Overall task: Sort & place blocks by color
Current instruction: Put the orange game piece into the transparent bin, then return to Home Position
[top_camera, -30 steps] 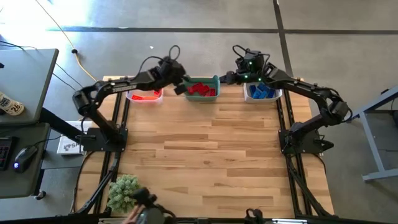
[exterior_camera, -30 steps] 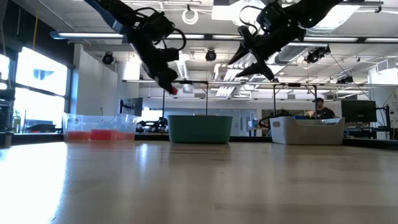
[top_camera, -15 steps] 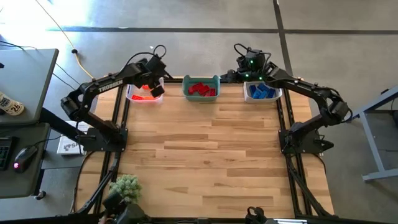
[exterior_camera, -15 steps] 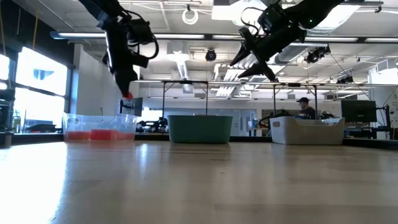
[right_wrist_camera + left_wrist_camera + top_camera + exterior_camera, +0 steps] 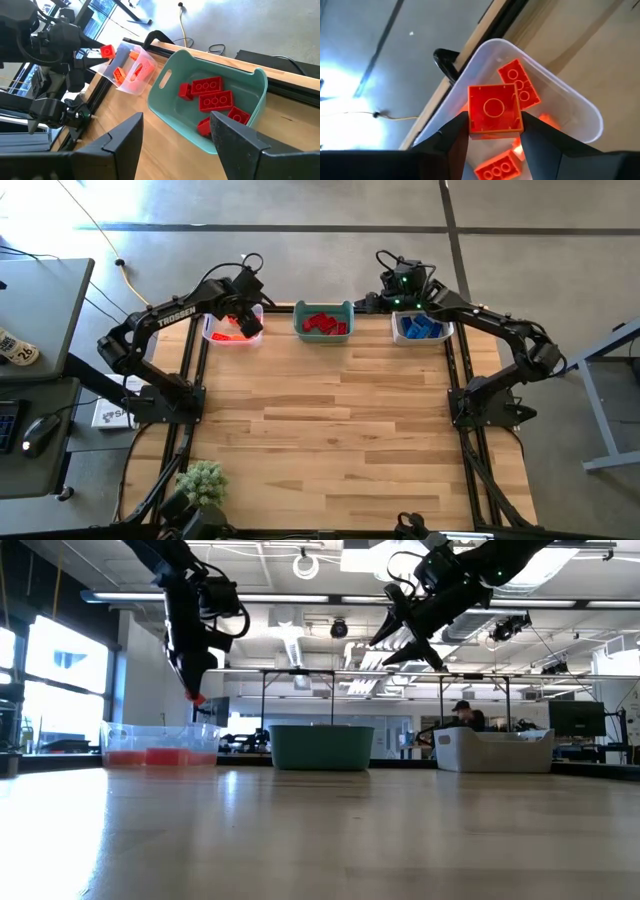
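Observation:
An orange square block (image 5: pixel 494 110) hangs over the clear bin (image 5: pixel 213 336) at the table's far left, with my left gripper (image 5: pixel 244 326) shut on it. More orange blocks (image 5: pixel 519 88) lie in that bin. Red blocks (image 5: pixel 214 98) fill the teal bin (image 5: pixel 323 308) at the far middle. Blue blocks (image 5: pixel 420 330) lie in the white bin (image 5: pixel 447 332) at the far right. My right gripper (image 5: pixel 405 652) hangs open and holds nothing, high between the teal and white bins. My left gripper pinches the square block by two opposite sides (image 5: pixel 470 120) between its two fingers (image 5: pixel 451 137). The fingers slant steeply down from the table's near side. The block's hollow underside faces the wrist. It hangs at the fingertips (image 5: pixel 197 692), clear above the clear bin.
The three bins stand in a row along the far edge. Bare wood table (image 5: pixel 330 420) stretches from them to the near edge. A fuzzy green plant (image 5: pixel 200 480) sits at the near left corner. A person (image 5: pixel 463 716) is in the room behind.
My left gripper has swung from beside the teal bin toward the table's left edge, carrying the orange block, and has tipped to point more steeply down. It now hangs over the clear bin. My right arm has kept still.

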### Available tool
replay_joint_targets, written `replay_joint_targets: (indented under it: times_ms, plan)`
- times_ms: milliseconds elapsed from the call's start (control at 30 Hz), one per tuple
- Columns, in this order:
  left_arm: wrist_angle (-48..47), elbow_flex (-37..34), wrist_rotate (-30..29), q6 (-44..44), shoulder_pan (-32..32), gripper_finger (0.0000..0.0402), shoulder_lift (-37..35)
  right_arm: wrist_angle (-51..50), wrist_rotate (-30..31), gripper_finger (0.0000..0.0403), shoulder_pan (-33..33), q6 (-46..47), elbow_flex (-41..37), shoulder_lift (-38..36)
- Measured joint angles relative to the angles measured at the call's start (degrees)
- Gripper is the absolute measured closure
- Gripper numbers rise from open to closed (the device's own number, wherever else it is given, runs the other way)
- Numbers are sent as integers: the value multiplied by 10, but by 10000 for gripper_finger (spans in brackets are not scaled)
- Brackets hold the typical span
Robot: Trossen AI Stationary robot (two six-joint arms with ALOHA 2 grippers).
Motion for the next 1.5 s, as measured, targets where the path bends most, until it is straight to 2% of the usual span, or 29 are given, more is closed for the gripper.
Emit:
replay_joint_targets:
  times_ms: [167,533,800,900,1067,1233,1400,1500]
  plan:
    - [-13,0,17,-26,0,248,0,0,0,185,0,0,0,0]
    - [-40,0,18,-25,0,247,0,0,-4,185,0,5,0,0]
    - [-56,0,17,-15,0,266,5,0,-3,185,0,0,0,0]
    - [-83,0,15,-10,0,254,8,0,-3,185,0,0,0,0]
    - [-90,0,20,-23,0,209,10,0,-3,185,0,0,0,0]
    - [-83,0,81,-42,2,187,7,0,-3,185,0,0,0,0]
    - [-48,-20,278,-69,0,188,-48,-1,-11,185,0,0,0,0]
    - [44,-78,339,-108,-19,186,-120,-2,-30,185,1,12,0,0]
